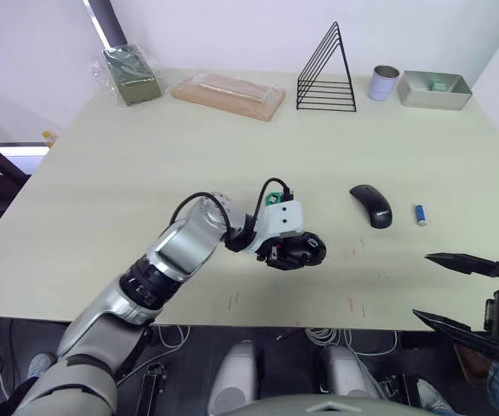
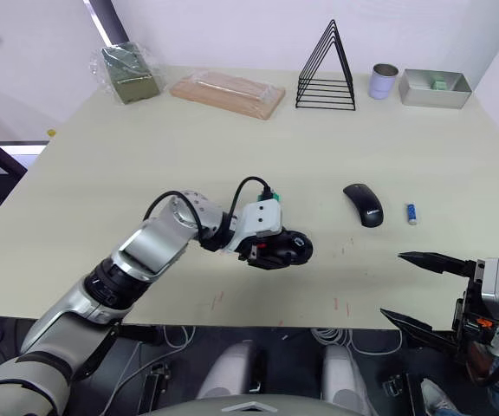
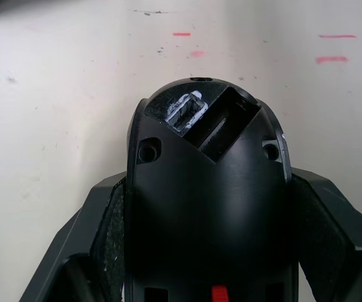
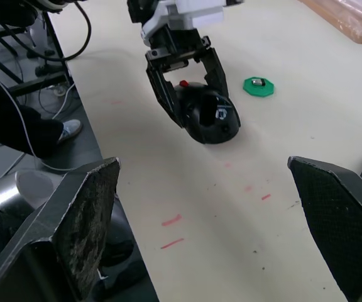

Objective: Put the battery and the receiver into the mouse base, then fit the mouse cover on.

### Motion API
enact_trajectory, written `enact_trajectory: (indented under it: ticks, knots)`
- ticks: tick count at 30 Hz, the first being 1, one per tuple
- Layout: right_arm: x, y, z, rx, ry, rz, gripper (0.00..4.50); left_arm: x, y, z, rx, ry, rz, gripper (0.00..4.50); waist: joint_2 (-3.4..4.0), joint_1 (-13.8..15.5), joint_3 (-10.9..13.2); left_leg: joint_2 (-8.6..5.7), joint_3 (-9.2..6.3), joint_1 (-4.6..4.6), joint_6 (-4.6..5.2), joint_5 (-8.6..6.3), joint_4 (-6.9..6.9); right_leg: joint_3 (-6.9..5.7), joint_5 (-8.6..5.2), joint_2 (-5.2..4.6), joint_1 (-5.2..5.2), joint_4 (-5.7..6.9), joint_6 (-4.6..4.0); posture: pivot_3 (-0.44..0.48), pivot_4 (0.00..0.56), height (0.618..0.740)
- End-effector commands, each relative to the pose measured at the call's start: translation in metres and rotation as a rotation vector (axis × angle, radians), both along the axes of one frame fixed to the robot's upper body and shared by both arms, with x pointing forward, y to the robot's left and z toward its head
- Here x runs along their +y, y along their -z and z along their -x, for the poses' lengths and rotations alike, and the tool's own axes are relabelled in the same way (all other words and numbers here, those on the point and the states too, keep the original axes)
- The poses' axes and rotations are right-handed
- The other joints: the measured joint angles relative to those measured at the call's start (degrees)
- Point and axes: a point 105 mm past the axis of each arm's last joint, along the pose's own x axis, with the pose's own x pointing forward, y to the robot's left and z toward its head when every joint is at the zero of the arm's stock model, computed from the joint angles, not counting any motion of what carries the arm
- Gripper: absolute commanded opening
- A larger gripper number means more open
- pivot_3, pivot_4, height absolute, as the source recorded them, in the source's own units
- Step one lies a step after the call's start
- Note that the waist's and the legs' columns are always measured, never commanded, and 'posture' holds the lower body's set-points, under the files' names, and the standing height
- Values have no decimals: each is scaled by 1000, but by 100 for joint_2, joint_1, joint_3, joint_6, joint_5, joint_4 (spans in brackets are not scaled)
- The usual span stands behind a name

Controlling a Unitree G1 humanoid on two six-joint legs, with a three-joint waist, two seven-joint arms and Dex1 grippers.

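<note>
Pinching mouse base in left gripper, right gripper spread wide, risking base twisting askew.

- No text, brand name or number can be read on any item.
- Mouse cover: a small pale logo at one end, too small to read.
- Mouse base: a small pale mark on its side, not legible.
</note>
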Motion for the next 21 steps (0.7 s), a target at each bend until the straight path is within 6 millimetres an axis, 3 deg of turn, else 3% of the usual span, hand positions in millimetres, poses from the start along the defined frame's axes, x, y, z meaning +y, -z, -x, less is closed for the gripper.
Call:
enact_trajectory:
  ticks: [1, 7, 12, 17, 21]
  knots:
    - [0, -8, 3, -49, -7, 21, 4500, -6, -5, -3, -48, 18, -9, 2920, 0, 2, 0, 0, 0, 0, 0, 0, 0, 0, 0, 0, 0, 0, 0, 0, 150, 740]
    - [-1, -5, 3, -41, 1, 32, 4500, -13, 9, -2, -43, 21, -34, 2920, 0, 10, 0, 0, 0, 0, 0, 0, 0, 0, -1, -1, 0, 0, -1, 0, 150, 740]
    - [-4, -3, 3, -39, 23, 45, 4500, -6, 29, -3, -35, 2, -95, 2920, 5, 10, -3, 0, 0, 1, 0, 0, 0, 0, -1, -1, 1, 0, -1, 0, 150, 740]
    - [-9, -1, 0, -43, 70, 48, 4500, -5, 31, -1, -25, 0, -90, 2920, 13, 9, -15, 0, 0, 3, 0, 0, 0, 1, -3, -2, 2, 0, -6, 0, 150, 740]
    - [-17, 3, -16, -97, 203, 74, 4500, -3, 31, 0, -22, -7, -93, 2920, 16, 6, -20, 0, 0, 3, 0, 0, 0, 1, -4, -2, 2, 0, -7, 0, 150, 740]
